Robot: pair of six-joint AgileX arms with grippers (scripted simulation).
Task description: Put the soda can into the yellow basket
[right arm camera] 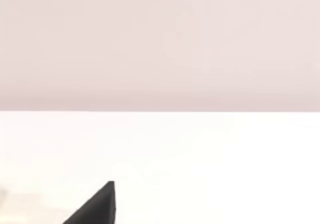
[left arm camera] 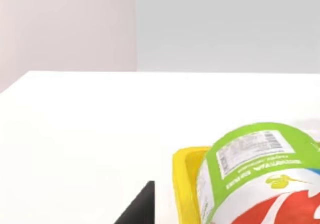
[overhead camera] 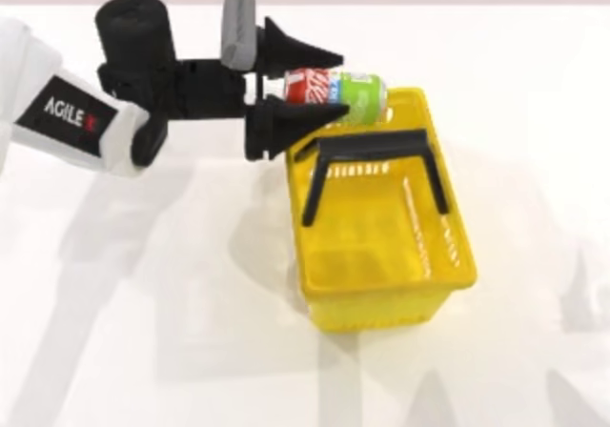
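My left gripper [overhead camera: 341,82] is shut on the soda can [overhead camera: 367,98] and holds it lying sideways in the air, silver top toward the wrist, green end pointing right. The green end hangs over the far left corner of the yellow basket [overhead camera: 391,308]; the red part is over that corner too. The basket's black handle [overhead camera: 376,151] stands up just in front of the can. In the left wrist view the soda can [left arm camera: 260,179] fills the near corner, with the basket rim [left arm camera: 187,184] behind it and one black fingertip [left arm camera: 140,209] beside it. The right arm is out of the top view.
White table all round the basket, with a pale wall beyond its far edge. The right wrist view shows only bare table, wall and a black edge of my right gripper [right arm camera: 97,209].
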